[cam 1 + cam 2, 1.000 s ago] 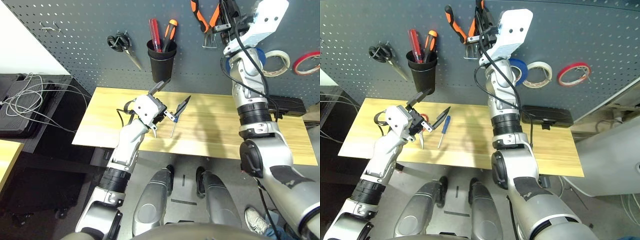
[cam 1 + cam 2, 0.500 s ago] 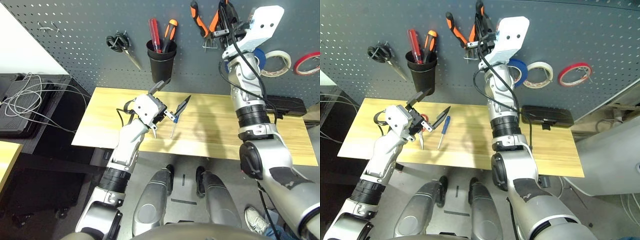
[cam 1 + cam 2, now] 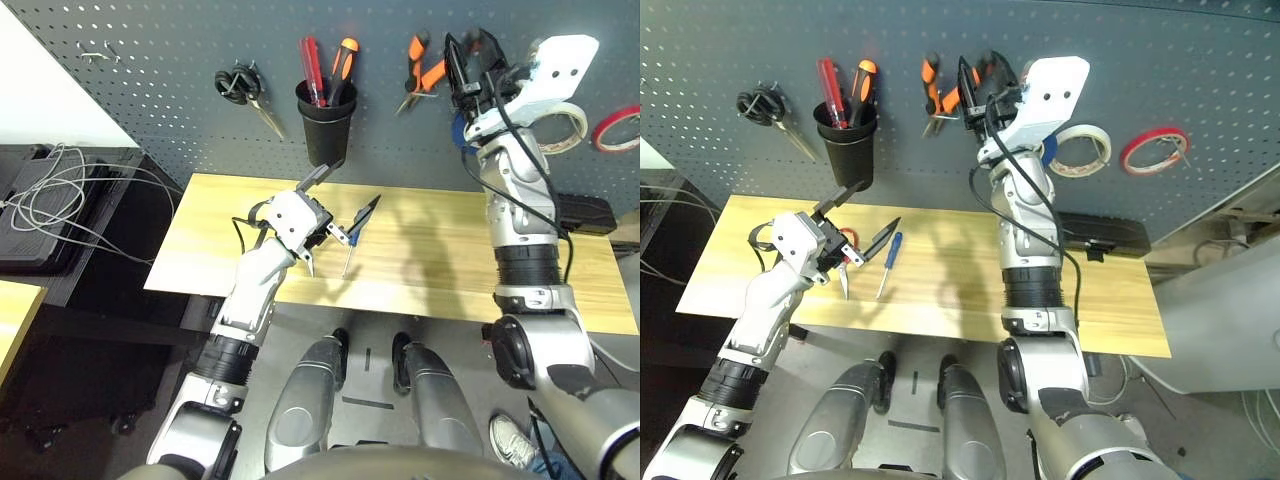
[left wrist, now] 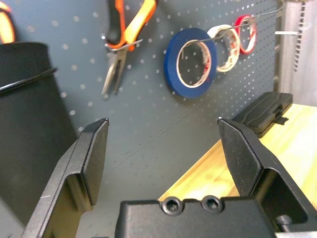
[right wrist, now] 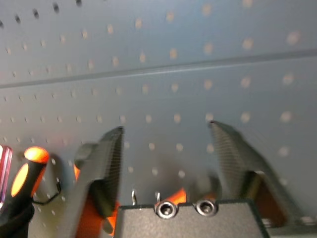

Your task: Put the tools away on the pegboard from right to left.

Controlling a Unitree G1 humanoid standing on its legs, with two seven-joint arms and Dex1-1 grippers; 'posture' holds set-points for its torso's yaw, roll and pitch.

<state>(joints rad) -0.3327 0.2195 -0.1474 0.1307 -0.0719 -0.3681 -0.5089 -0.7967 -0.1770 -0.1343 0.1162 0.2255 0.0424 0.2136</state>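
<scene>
While the head cameras look down, the dark grey perforated pegboard (image 3: 150, 60) stands behind a pale wooden table (image 3: 420, 250). A black cup (image 3: 325, 120) hangs on the board holding two screwdrivers, one red-handled, one orange-and-black. Black-handled scissors (image 3: 243, 90) hang further along toward the robot's left. The orange-and-black needle-nose pliers (image 3: 420, 68) hang on a hook, nose down, just beside the right hand (image 3: 468, 62), whose two black fingers are spread and hold nothing. On the table lie the small blue-handled screwdriver (image 3: 886, 262) and, partly hidden under the left hand (image 3: 345, 195), the red-handled scissors (image 3: 845, 262); that hand is spread wide and empty above them. A flat black case (image 3: 1102, 237) rests at the table's back edge. Seen from the left wrist, two matte black fingers (image 4: 89, 158) stand far apart; beyond them three tape rolls hang in a row: the blue tape roll (image 4: 190, 62), a white one (image 4: 225, 47), a red one (image 4: 246, 32). From the right wrist, ribbed fingers (image 5: 106, 158) stand apart close to the dotted metal panel, with two wire hooks (image 5: 146, 197) between them.
</scene>
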